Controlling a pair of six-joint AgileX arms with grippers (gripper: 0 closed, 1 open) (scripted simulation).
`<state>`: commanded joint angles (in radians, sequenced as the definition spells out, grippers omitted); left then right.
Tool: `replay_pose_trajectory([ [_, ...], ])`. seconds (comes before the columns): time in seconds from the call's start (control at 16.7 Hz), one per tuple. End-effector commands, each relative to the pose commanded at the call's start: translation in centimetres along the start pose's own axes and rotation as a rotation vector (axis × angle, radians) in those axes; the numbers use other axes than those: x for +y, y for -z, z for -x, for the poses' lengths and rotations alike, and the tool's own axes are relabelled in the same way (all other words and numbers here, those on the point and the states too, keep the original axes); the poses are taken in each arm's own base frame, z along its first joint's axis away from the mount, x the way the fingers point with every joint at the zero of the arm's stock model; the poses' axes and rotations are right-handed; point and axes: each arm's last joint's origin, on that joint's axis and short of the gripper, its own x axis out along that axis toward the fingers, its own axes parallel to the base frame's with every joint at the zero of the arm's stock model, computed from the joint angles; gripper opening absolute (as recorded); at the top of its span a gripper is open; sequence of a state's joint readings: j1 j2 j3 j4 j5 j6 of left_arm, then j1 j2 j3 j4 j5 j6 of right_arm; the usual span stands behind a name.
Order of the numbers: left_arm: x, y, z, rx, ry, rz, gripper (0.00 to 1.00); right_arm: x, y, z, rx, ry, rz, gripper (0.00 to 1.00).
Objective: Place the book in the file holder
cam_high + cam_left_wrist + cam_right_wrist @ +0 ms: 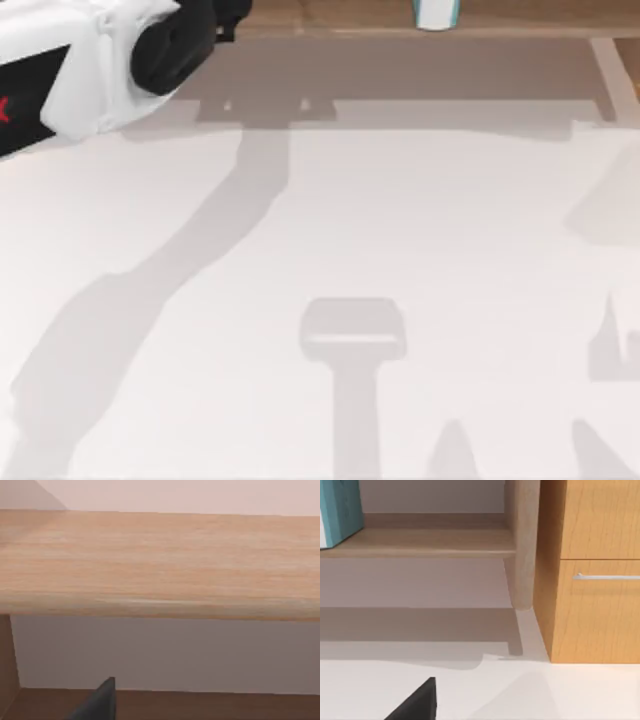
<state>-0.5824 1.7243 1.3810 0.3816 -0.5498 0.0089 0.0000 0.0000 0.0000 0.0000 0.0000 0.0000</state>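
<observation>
Since the book (437, 13) stands at the frame's top edge w/ the left arm (90, 60) upper left, placing looks not yet begun; jaw state: can't tell.

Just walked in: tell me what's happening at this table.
Nothing is being held at this moment. The left arm reaches over the table's far left corner, its wrist camera facing a wooden shelf board. The book, teal with a white face, stands upright on the shelf at the far edge, apart from both arms. A wooden drawer cabinet stands beside the shelf.

Left arm at the back left
The white left arm (90, 60) reaches in from the top view's upper left corner.
</observation>
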Motion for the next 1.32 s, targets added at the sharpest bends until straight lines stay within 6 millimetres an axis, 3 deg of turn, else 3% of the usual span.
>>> replay_pose_trajectory([
  [0.12, -5.0, 3.0, -2.8, 0.009, 0.001, -0.005, 1.00, 0.0, 0.0, 0.0, 0.000, 0.000, 0.000, 1.00],
  [0.3, -11.4, 8.1, -4.8, 0.016, 0.002, -0.012, 1.00, 0.0, 0.0, 0.0, 0.000, 0.000, 0.000, 1.00],
  [0.54, -16.5, 12.9, -5.1, 0.014, 0.003, -0.013, 1.00, 0.0, 0.0, 0.0, 0.000, 0.000, 0.000, 1.00],
  [0.72, -17.6, 14.0, -5.0, 0.013, 0.003, -0.012, 1.00, 0.0, 0.0, 0.0, 0.000, 0.000, 0.000, 1.00],
  [1.32, -17.6, 14.0, -6.5, 0.013, 0.003, -0.012, 1.00, 0.0, 0.0, 0.0, 0.000, 0.000, 0.000, 1.00],
])
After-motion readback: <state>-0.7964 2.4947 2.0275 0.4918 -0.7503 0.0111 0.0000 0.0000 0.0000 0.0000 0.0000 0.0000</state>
